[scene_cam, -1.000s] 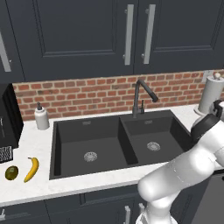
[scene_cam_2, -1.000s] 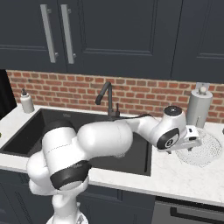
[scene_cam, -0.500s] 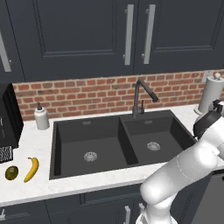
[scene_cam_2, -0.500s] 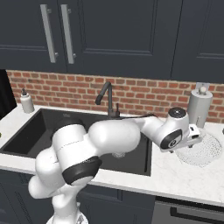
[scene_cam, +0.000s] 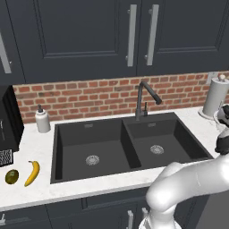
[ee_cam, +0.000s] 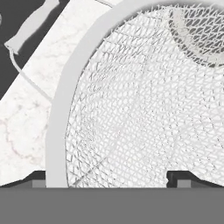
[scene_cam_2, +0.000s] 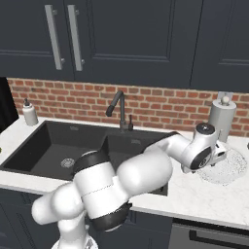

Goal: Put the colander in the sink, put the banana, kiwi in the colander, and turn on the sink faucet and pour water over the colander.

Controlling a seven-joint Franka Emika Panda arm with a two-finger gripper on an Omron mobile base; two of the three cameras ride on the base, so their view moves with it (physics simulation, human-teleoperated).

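The colander sits on the white marble counter at the right of the right base view, right of the sink and in front of the paper towel roll. In the hand view its pale rim arcs from the lower left up to the top, and its mesh wall spreads across the right of the frame. The gripper hangs close over it with its jaws spread wide; the two dark fingertips show at the lower left and lower right, one on each side of the rim, holding nothing.

In the left base view the black double-basin sink occupies the centre, with a silver drain in each basin. The sink faucet rises behind the divider between the basins, against the brick wall. The banana lies on the counter at the lower left, with the kiwi just beside it on its left. A white soap dispenser stands at the back left of the sink.
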